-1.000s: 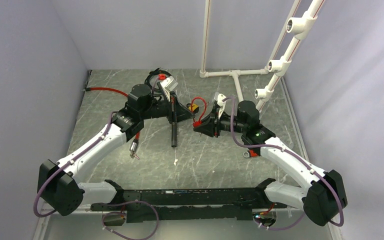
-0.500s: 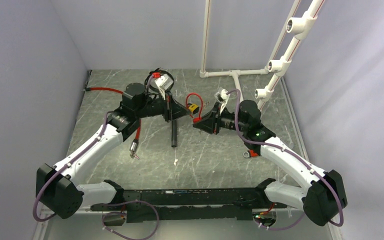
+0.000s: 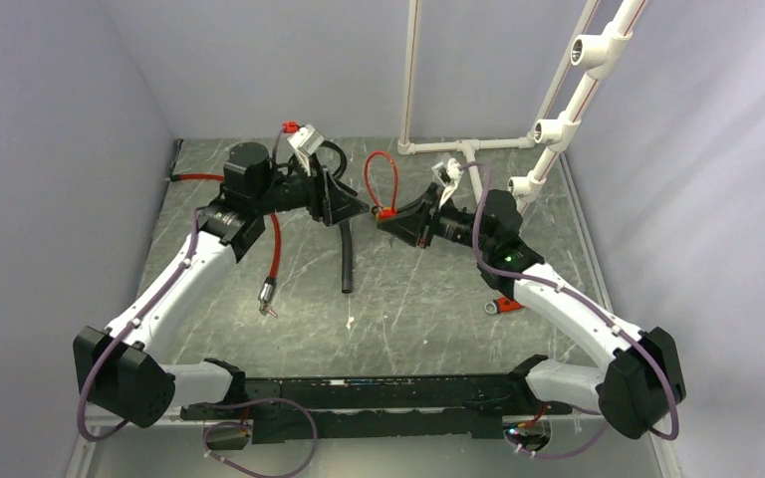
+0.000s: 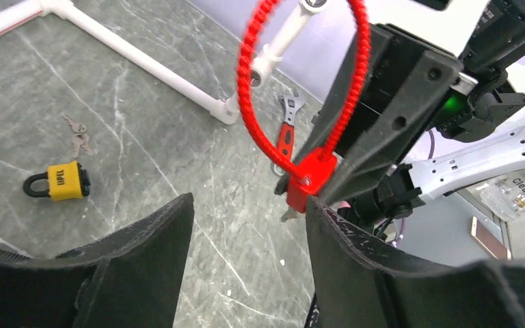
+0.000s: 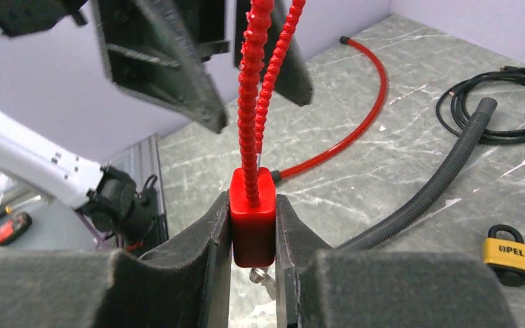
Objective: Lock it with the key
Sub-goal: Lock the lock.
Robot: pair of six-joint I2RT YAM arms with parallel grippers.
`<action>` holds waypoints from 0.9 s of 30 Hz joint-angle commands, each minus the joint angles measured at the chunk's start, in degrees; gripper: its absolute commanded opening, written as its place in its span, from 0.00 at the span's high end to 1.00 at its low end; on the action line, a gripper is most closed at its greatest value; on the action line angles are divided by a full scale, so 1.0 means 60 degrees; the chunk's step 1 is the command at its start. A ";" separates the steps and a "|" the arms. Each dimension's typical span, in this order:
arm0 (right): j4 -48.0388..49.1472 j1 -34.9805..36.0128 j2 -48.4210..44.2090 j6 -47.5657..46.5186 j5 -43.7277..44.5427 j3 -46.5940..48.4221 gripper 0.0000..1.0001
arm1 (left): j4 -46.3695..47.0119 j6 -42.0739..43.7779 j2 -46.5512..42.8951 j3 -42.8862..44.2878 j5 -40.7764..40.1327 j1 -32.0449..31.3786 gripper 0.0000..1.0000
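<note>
The lock is a red cable lock: a block-shaped body [image 5: 253, 222] with a ribbed red loop [image 5: 256, 89] standing up from it. My right gripper [image 5: 253, 199] is shut on the body, one pad on each side, and holds it above the table [image 3: 428, 299]. A small metal key [image 5: 263, 279] pokes out under the body. In the top view my left gripper [image 3: 357, 207] faces the lock [image 3: 385, 212] from the left. In the left wrist view that gripper [image 4: 249, 205] is open with nothing between its fingers, and the lock body [image 4: 309, 179] sits just beyond its right fingertip.
A yellow padlock [image 4: 58, 182] and loose keys [image 4: 76, 135] lie on the table. A grey corrugated hose [image 3: 347, 254], a red cable [image 3: 275, 239] and a black cable coil [image 5: 499, 102] lie left of centre. White pipe frame [image 3: 468, 149] at the back, a red-handled wrench [image 3: 499, 305] on the right.
The left gripper has opened and drawn back to the left. Both arms have moved up and toward the back, the right one carrying the red lock with it.
</note>
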 commanded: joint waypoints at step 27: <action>-0.1653 0.0668 0.1870 0.6721 0.5407 0.2822 1.00 | 0.3169 0.0636 -0.1104 -0.2002 -0.4402 -0.1383 0.43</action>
